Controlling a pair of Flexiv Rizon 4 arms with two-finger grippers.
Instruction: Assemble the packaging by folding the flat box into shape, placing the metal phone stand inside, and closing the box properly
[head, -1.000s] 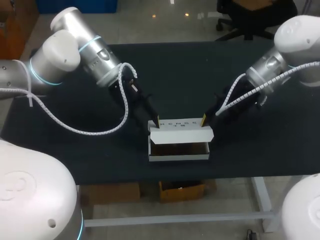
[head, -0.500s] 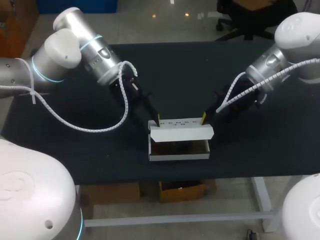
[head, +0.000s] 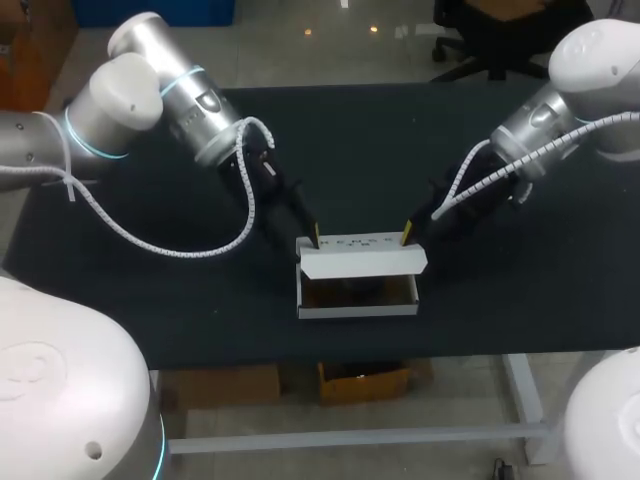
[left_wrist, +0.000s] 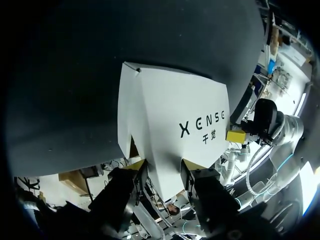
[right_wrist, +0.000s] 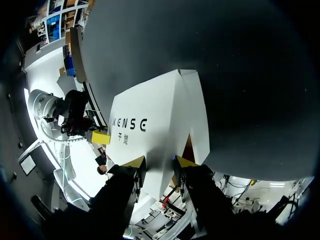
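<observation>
A white cardboard box (head: 357, 300) stands open near the table's front edge. Its printed lid flap (head: 360, 257) is raised over the opening. My left gripper (head: 315, 238) is part open at the lid's left end. My right gripper (head: 406, 236) is part open at its right end. In the left wrist view the lid (left_wrist: 170, 120) runs down between my left gripper (left_wrist: 164, 170), and the other arm's yellow tip (left_wrist: 235, 136) shows at its far end. In the right wrist view the lid (right_wrist: 160, 125) is between my right gripper's part-open fingers. The box's inside is dark; I cannot make out the phone stand.
The black table (head: 360, 150) has bare room behind the box and to both sides. The box stands close to the table's front edge (head: 350, 355). White cable coils hang from both arms above the table.
Both grippers have shifted slightly back and up with the lid ends in them. The box itself has stayed in place.
</observation>
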